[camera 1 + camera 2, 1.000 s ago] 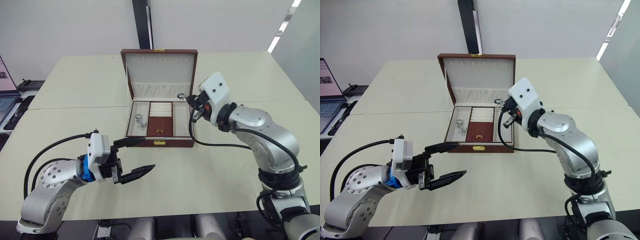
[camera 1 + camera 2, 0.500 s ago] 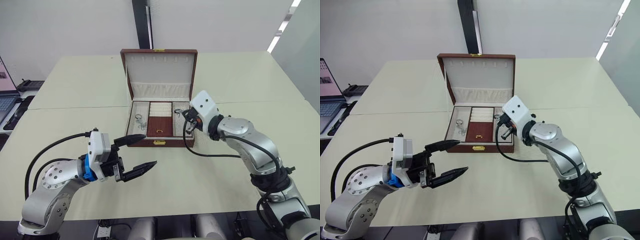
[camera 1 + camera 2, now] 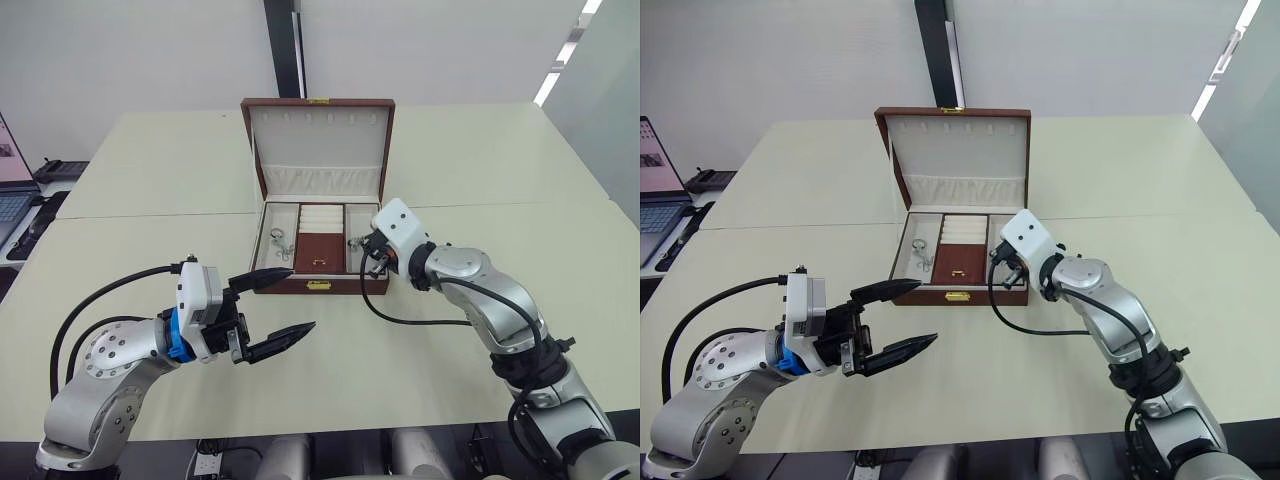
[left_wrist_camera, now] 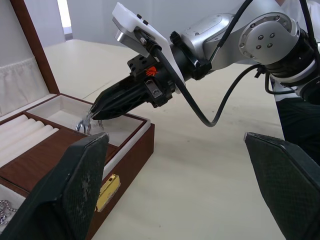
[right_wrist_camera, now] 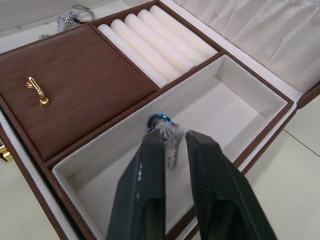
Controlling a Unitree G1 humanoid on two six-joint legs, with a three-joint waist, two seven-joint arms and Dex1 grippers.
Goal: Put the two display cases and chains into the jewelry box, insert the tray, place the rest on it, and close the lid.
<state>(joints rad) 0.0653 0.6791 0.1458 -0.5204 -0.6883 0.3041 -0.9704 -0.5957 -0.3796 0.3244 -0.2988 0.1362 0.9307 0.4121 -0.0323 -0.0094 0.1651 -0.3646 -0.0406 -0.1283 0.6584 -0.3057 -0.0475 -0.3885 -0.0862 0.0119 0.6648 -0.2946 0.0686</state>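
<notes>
From the head views, an open wooden jewelry box [image 3: 320, 215] is seen on a cream table [image 3: 420, 330]; the left gripper [image 3: 272, 312] is held wide apart and empty in front of it. In the left wrist view, the right gripper [image 4: 92, 114] is seen pinched on a small silvery chain [image 4: 85, 124] above the box's right compartment [image 4: 120, 131]. In the right wrist view, the chain could snag on the fingers [image 5: 150, 170] at release; its full length is hidden.

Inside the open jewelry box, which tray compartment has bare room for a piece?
The right compartment, bordered by the ring rolls and the box wall, is bare; the right gripper holds jewelry over it. The left compartment already holds jewelry.
</notes>
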